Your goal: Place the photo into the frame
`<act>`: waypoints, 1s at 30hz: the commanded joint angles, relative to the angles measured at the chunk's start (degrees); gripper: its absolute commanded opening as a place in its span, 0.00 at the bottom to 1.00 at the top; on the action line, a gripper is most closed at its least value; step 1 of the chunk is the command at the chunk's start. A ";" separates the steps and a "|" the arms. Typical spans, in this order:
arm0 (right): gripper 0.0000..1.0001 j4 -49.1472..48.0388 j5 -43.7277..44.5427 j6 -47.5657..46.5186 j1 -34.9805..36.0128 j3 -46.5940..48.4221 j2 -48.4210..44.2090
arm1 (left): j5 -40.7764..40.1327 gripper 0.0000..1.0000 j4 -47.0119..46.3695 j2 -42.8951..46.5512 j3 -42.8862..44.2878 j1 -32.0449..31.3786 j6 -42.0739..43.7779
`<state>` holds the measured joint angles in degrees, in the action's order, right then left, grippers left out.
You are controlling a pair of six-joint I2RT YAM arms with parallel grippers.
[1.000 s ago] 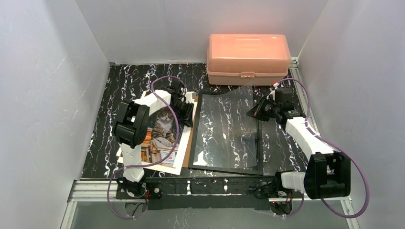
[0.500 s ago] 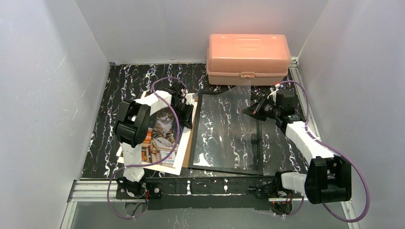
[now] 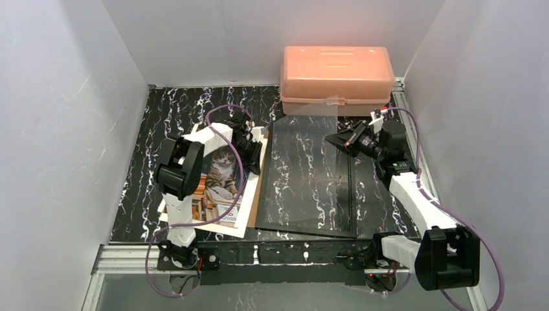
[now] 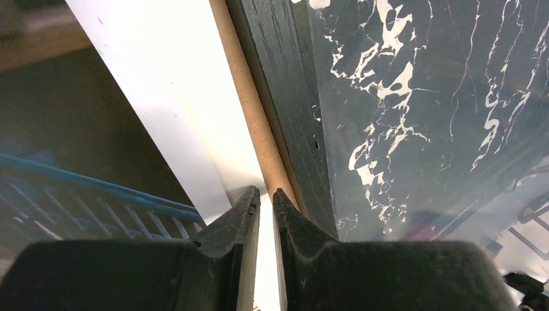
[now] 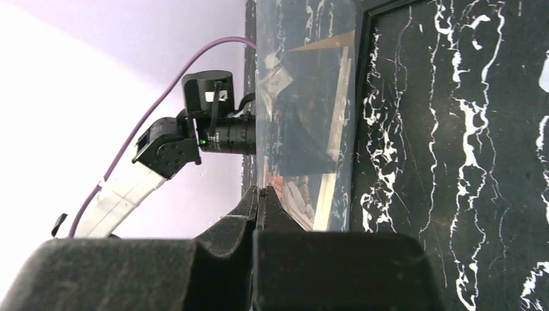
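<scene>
The photo [image 3: 224, 173] lies face up at the left of the bench [image 3: 175, 110], on a brown backing board [image 4: 249, 103] that shows along its right side. The board in turn sits right beside the left rail of the frame [image 4: 285, 97]. The left hand [image 4: 264, 193] is down at the photo's right edge, its 2 fingers [image 4: 239, 220] drawn almost together with only a narrow slit between them. The white border shows in that slit, but I cannot tell whether the paper is actually pinched or merely lies beneath the tips. Across the bench, the right hand [image 5: 259, 191] is closed tight on the far right edge of the pane [image 5: 301, 116]. It holds that end tilted up off the black frame, which lies flat below, while the pane's near edge seems to rest low in the frame. The pink box [image 3: 336, 71] stands behind, apart from both hands. The step in hand looks like 2 jobs at once: opening the frame by raising its pane, and getting a grip on the photo. The next move calls for a sure pinch on the print alone, not the board under it. The print must then be lifted over the left rail and slid in square under the raised pane, which the right hand has to keep high and steady.
</scene>
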<state>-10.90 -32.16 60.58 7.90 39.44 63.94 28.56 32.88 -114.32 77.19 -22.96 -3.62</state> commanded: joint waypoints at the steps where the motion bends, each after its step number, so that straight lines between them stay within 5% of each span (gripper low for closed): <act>1: 0.01 -6.39 -0.98 4.67 0.16 -0.70 -1.73 | 0.25 0.12 0.81 -1.66 -0.47 -0.64 0.49; 30: 0.01 -10.31 4.29 17.48 1.07 -1.12 -8.62 | 0.09 0.10 1.11 -0.82 -0.32 -0.68 0.16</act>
<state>-16.10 -28.60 74.89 8.71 38.06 57.04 28.42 32.82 -114.34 77.19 -22.96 -3.64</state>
